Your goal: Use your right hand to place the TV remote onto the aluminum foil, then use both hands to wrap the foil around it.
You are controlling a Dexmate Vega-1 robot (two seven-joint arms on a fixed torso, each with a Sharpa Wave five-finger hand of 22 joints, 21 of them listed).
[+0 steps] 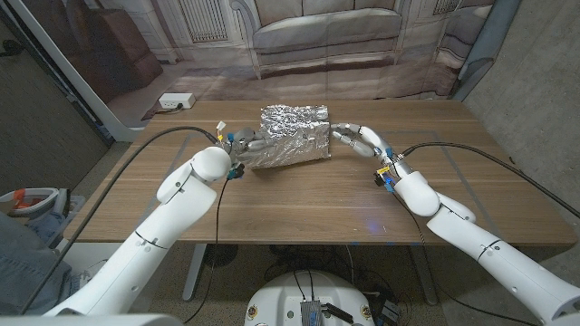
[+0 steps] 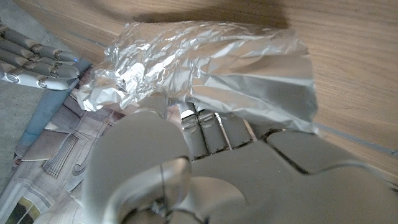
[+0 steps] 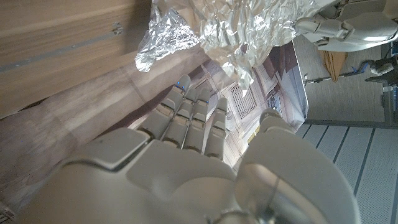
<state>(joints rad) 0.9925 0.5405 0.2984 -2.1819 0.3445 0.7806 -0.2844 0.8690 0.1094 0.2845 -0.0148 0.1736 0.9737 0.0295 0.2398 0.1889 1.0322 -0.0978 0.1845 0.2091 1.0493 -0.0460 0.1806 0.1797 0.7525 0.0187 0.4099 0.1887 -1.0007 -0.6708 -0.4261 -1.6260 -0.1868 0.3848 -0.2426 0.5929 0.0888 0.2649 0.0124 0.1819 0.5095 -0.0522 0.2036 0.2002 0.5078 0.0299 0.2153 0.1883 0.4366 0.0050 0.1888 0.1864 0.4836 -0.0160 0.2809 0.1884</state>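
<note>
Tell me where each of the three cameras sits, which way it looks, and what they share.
Head view: on the robot's head, looking down at the table; both arms, left hand, right hand flank the foil.
Left wrist view: on the left wrist, looking along that hand at the foil.
Right wrist view: on the right wrist, along that hand toward the foil.
Shared: the foil.

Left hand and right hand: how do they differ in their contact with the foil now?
The left hand touches the foil bundle, its fingers under the foil's edge in the left wrist view. The right hand is at the bundle's other end, fingers extended, holding nothing. Both are beside the foil, above the table.
</note>
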